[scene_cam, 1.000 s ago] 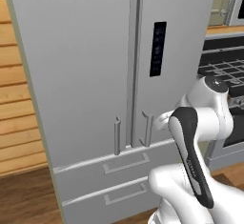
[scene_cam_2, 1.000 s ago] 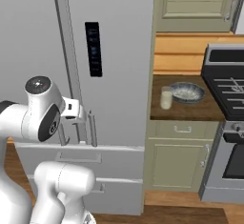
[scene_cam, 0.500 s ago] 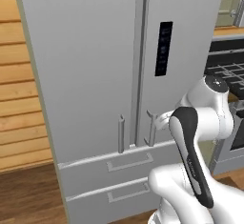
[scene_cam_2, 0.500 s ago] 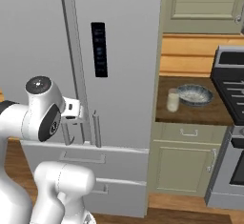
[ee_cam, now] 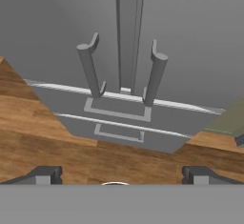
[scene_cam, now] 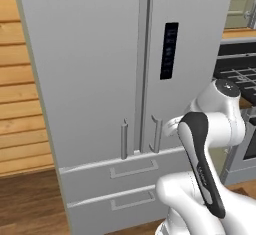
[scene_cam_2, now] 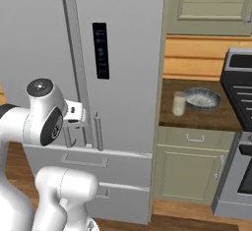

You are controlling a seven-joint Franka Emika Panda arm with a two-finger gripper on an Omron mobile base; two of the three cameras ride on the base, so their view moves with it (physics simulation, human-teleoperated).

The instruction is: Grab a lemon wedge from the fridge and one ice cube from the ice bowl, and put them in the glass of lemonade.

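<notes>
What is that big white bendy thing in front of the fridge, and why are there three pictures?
It is a robot arm on a base that can drive around. Two cameras ride on that base, behind the arm, one to its left and one to its right, so you see the same kitchen from two sides. The third camera sits on the robot's hand and looks along its gripper, whose two dark finger tips stand wide apart and hold nothing. In front is the grey fridge, its doors shut, with two bar handles. Beside it, on the brown counter, stand the glass of lemonade and the ice bowl.
</notes>
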